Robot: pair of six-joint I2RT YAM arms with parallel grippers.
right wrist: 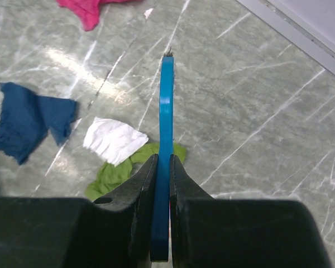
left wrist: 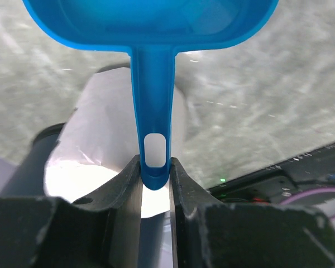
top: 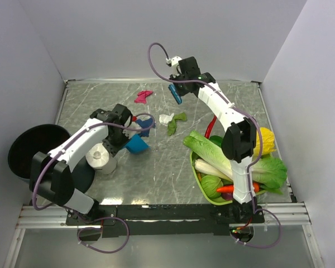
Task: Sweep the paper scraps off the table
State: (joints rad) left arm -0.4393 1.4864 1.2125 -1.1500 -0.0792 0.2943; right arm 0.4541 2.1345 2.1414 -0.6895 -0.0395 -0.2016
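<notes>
Paper scraps lie on the grey marble table (top: 156, 178): magenta (top: 143, 96), blue (top: 147, 123), white (top: 166, 118) and green. My left gripper (top: 120, 141) is shut on the handle (left wrist: 154, 159) of a blue dustpan (top: 137, 144), just near of the blue scrap. My right gripper (top: 177, 84) is shut on a thin blue brush (right wrist: 166, 128), held above the table behind the white scrap (right wrist: 114, 139) and green scrap (right wrist: 114, 174). The right wrist view also shows the blue scrap (right wrist: 28, 118) and the magenta scrap (right wrist: 86, 9).
A white tissue roll (top: 101, 159) stands beside the left arm, close under the dustpan handle (left wrist: 109, 145). A black round bin (top: 28, 151) sits at the left edge. A green basket (top: 198, 176) of vegetables and a red chilli (top: 211, 124) fill the right side.
</notes>
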